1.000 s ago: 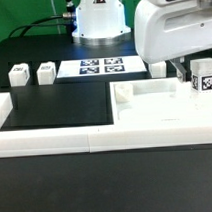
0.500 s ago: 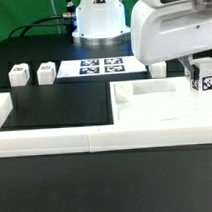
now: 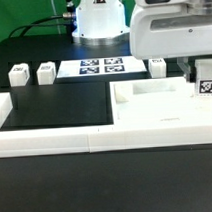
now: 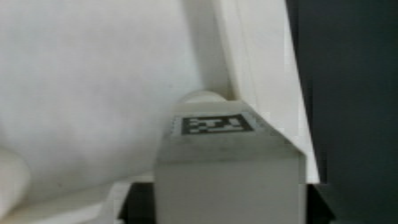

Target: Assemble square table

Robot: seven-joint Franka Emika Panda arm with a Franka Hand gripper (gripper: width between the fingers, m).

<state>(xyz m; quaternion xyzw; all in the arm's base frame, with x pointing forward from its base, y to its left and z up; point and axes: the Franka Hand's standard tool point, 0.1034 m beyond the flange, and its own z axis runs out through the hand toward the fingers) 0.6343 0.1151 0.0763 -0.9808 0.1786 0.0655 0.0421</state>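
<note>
**Leg block presented to the tabletop corner.** A tagged leg block [image 3: 205, 85] is gripped between the closed fingers [image 3: 190, 69] and is held upright over the corner of the square tabletop slab [image 3: 144, 104] at the exterior view's right. The slab is seated in the angle of the white border rail [image 3: 56, 143] on the table [image 3: 54, 106]. In the wrist view the leg block's tagged end is seen close to the slab's edge, and no mounting hole can be made out. Three further leg blocks [image 3: 45, 72] are seen beside the marker board [image 3: 100, 66].

Risks, as judged:
- If the leg is lowered off-axis, it may be jammed against the slab's edge or the rail.
- If it is tilted in the grip, it may be seated crookedly.
- If it is released early, it may be toppled off the slab.
</note>
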